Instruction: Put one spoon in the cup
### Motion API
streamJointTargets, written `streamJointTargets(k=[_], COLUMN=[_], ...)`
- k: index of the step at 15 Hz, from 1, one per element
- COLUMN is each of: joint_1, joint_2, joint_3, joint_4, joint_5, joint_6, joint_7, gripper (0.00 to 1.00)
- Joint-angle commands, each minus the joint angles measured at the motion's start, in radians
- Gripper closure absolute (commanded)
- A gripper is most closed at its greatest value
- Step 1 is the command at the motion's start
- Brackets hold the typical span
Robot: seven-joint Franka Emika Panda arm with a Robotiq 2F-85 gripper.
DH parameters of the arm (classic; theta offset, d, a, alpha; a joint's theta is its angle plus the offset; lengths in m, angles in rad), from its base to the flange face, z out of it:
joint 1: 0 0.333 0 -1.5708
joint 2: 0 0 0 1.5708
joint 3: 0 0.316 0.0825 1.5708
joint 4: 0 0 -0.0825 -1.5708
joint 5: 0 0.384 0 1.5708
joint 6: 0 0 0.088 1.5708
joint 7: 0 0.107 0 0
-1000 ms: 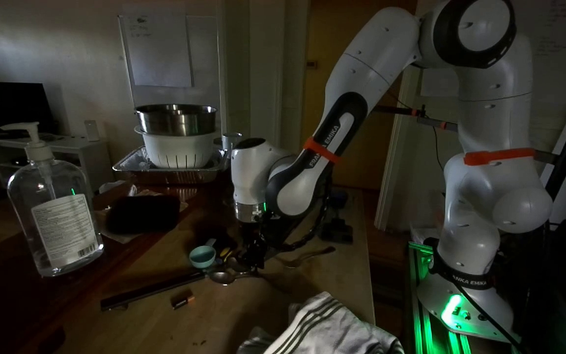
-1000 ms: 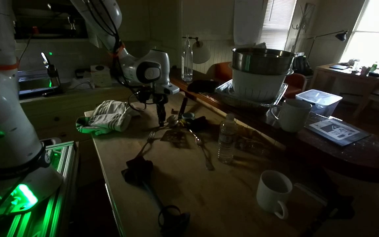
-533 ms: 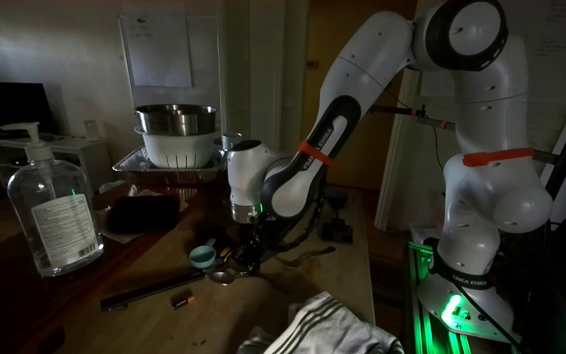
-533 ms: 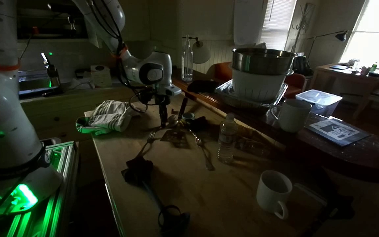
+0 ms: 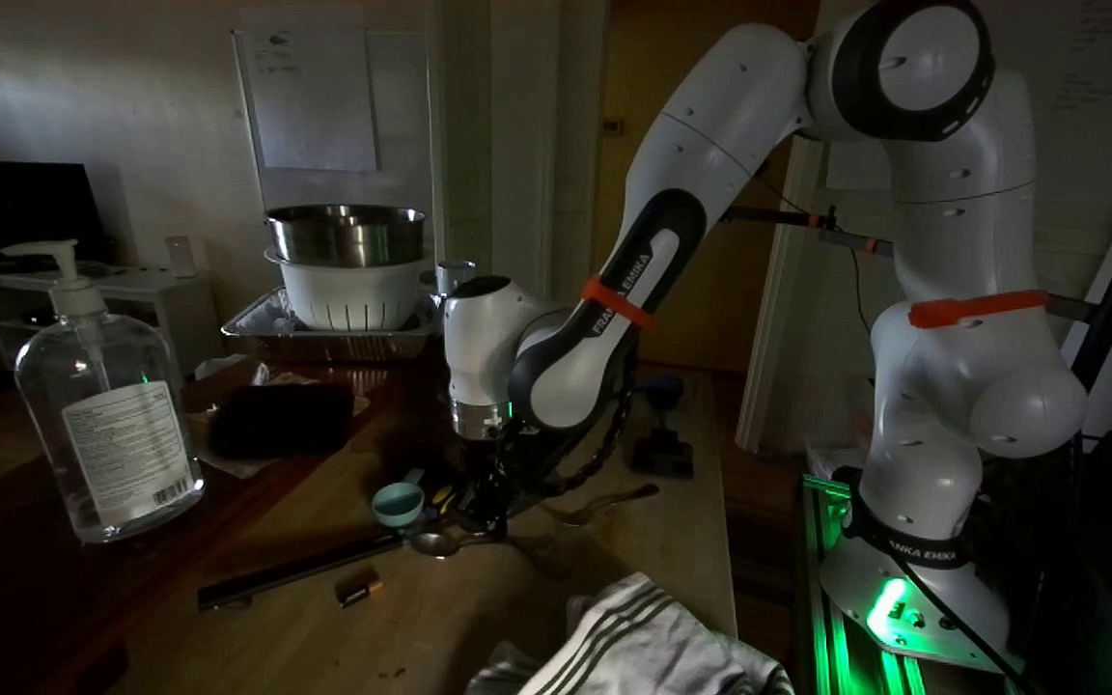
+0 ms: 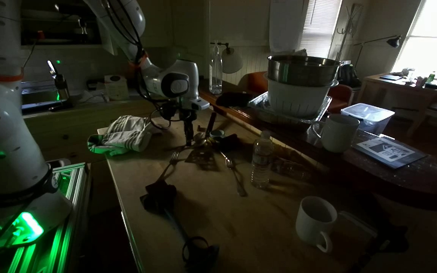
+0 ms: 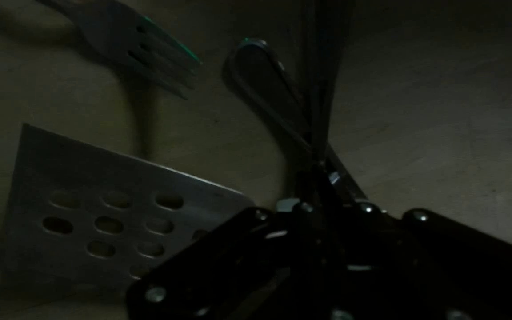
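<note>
The small teal cup (image 5: 398, 504) stands on the wooden table, in both exterior views (image 6: 217, 133). A spoon (image 5: 435, 545) lies next to it, bowl toward the cup. My gripper (image 5: 493, 529) points down at the spoons' handles, right of the cup, with its tips at table level. In the wrist view the fingertips (image 7: 320, 178) are closed together on a dark, blurred spoon handle (image 7: 327, 53) that rises toward the camera. Another spoon handle (image 7: 256, 66) lies on the table and passes under the tips. The bowl of the held spoon is hidden. The cup is outside the wrist view.
A slotted spatula (image 7: 105, 178) and a fork (image 7: 114, 35) lie close to the gripper. A second fork (image 6: 233, 170), a clear bottle (image 6: 262, 163) and a white mug (image 6: 316, 223) stand or lie farther off. A black bar (image 5: 300, 571), a battery (image 5: 360, 590) and a towel (image 5: 643, 637) are also there.
My gripper has shifted slightly toward the cup and a little lower, mostly in the earlier half second. The cup and the lying spoon have not visibly moved.
</note>
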Motion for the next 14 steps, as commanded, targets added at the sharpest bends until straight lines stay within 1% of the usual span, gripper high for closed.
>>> streamJointTargets(k=[1, 2, 3, 4, 6, 11, 13, 14], joint_1=[0.009, 0.009, 0.008, 0.008, 0.008, 0.005, 0.004, 0.001], joint_2=[0.036, 0.038, 0.041, 0.045, 0.056, 0.053, 0.042, 0.034], joint_3=[-0.006, -0.007, -0.006, -0.007, -0.007, -0.01, -0.015, -0.018], joint_4=[0.001, 0.0, -0.001, -0.001, 0.0, -0.003, -0.01, -0.017], joint_5=[0.003, 0.004, 0.006, 0.007, 0.01, 0.013, 0.011, 0.012], joint_6=[0.02, 0.021, 0.022, 0.023, 0.024, 0.026, 0.027, 0.03], joint_7=[0.018, 0.016, 0.014, 0.014, 0.01, 0.009, 0.012, 0.013], gripper=[0.78, 0.71, 0.75, 0.76, 0.75, 0.8, 0.85, 0.84])
